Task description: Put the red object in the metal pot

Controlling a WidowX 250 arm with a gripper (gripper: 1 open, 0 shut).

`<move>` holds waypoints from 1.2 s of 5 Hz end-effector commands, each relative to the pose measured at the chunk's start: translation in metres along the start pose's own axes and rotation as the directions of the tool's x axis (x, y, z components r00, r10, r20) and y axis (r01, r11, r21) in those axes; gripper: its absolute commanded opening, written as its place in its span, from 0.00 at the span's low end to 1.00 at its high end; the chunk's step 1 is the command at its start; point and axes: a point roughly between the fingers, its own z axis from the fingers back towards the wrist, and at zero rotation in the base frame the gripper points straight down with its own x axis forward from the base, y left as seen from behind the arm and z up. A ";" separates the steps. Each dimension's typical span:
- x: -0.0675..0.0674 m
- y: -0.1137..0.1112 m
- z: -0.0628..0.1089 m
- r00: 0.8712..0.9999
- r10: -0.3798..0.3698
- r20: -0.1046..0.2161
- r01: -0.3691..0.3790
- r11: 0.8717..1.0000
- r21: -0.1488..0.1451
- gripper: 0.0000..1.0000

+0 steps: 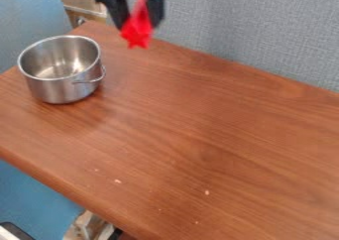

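The red object (137,26) hangs in the air near the top of the camera view, above the table's far edge, held between the black fingers of my gripper (135,8), which is shut on its upper end. Only the lower part of the gripper shows; the rest is cut off by the top edge. The metal pot (61,67), round, shiny and with nothing inside, stands on the wooden table (199,135) at the far left, below and to the left of the hanging red object.
A grey-blue wall (252,26) rises behind the table. A beige box-like thing (82,0) stands beyond the table's far left corner. The table's near edge runs diagonally at the lower left.
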 end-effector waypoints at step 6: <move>0.005 0.115 0.009 0.971 0.144 0.193 -0.169 0.979 0.118 0.00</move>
